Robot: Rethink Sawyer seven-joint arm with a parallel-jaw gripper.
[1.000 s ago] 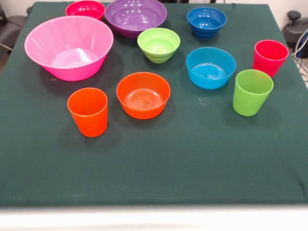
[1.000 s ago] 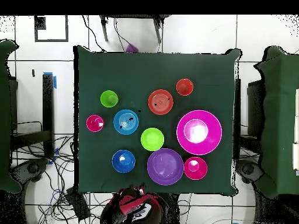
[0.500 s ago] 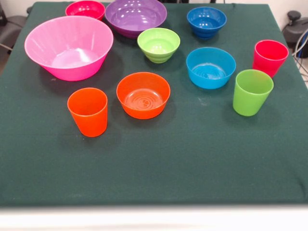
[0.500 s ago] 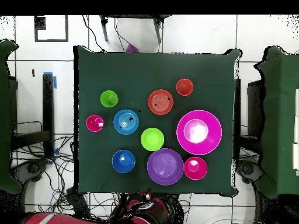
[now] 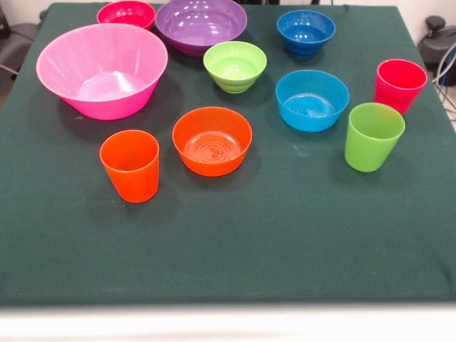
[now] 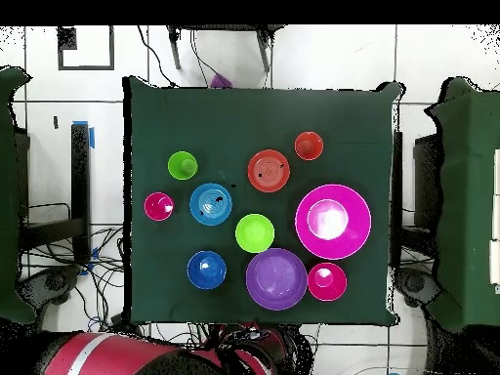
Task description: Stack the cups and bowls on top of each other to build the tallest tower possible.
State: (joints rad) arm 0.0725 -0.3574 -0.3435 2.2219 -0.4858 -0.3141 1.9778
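Red arm [image 6: 107, 354] now stretches further along the bench's [image 6: 264, 112] base edge than before; cups and bowls unmoved; pincer's opening I cannot tell.

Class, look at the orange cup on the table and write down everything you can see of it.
The orange cup is a tall, tapered tumbler without a handle, glossy like plastic. It stands upright, mouth up, and looks empty. It rests on the dark green table cloth, at the front view's lower left, beside the orange bowl but not touching it. Nothing is stacked in or under it.
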